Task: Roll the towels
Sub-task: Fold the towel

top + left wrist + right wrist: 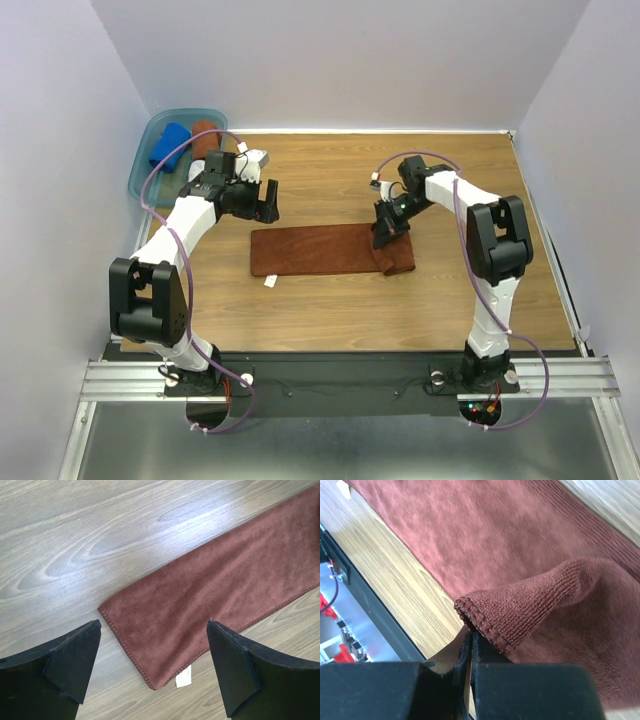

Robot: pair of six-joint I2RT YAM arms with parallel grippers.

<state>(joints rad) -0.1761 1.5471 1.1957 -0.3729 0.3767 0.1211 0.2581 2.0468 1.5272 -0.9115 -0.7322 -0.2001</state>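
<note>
The rust-brown terry-cloth towel [325, 250] lies flat mid-table on the wooden tabletop [330, 305], bare wood around every edge. The right gripper [386, 237], jaws pinched together, lifts its right stitched edge. The left gripper [266, 203] hangs spread wide above the left hem.
</note>
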